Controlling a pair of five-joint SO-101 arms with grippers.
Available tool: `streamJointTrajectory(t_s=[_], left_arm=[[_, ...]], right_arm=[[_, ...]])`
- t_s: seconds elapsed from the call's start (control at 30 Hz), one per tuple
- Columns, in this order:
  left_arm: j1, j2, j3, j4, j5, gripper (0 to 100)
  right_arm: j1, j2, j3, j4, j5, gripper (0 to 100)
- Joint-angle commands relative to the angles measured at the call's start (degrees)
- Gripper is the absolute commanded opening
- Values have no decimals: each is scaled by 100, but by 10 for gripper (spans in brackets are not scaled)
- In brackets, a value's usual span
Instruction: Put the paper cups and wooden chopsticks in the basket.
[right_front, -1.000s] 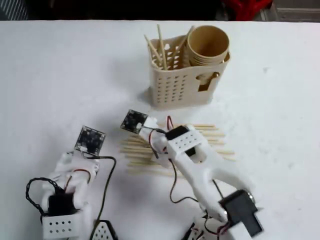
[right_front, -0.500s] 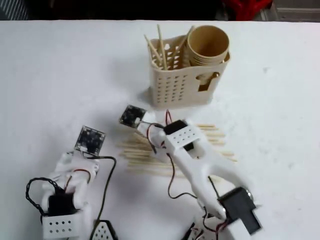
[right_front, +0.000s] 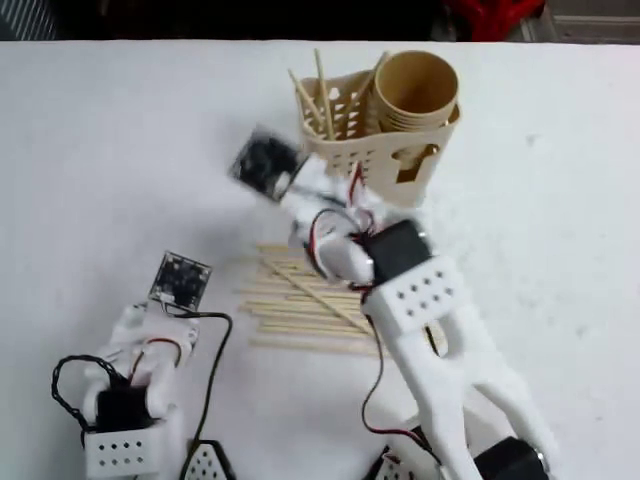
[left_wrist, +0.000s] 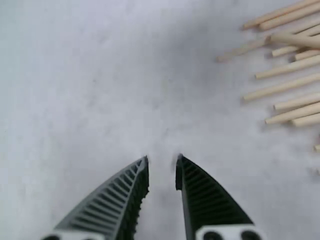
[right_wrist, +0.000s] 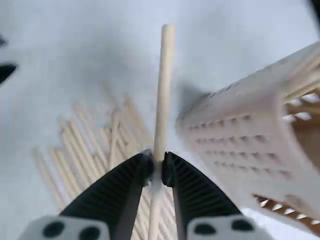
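One chopstick (right_wrist: 165, 75) between the right fingers (right_wrist: 125, 190), beside the basket (right_wrist: 240, 145).

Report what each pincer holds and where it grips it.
Right pincer: one wooden chopstick, pinched along its shaft, much of it jutting out in front. Left pincer: nothing, open above the table.

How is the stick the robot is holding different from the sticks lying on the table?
The held chopstick is one alone, pinched in the jaws of the right arm; the loose chopsticks lie many together with nothing gripping them. The held chopstick points out beside the basket; the loose chopsticks rest flat on the table, roughly side by side. Both are thin, pale wooden sticks, and neither is in the basket yet.
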Motion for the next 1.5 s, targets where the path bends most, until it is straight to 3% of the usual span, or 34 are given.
streamJointTrajectory(t_s=[0.0,0.17,0.37,0.47,1.17,1.37,1.47], left_arm=[[66,-48,-18,70,9,109],[66,-48,-18,70,9,109],[66,-48,-18,70,9,109],[66,-48,-18,70,9,109],[66,-48,-18,70,9,109],[66,-48,-18,70,9,109],[66,-48,-18,70,9,109]], right_arm=[[-13,-277,-1600,-215,-563,25],[119,-66,-2330,-1798,-1160,17],[514,743,-2374,-4136,-1204,21],[752,1182,-2374,-4716,-1204,19],[989,1631,-2321,-4189,-1266,22],[971,1631,-2321,-3732,-1266,152],[998,1622,-2330,-3521,-1266,155]])
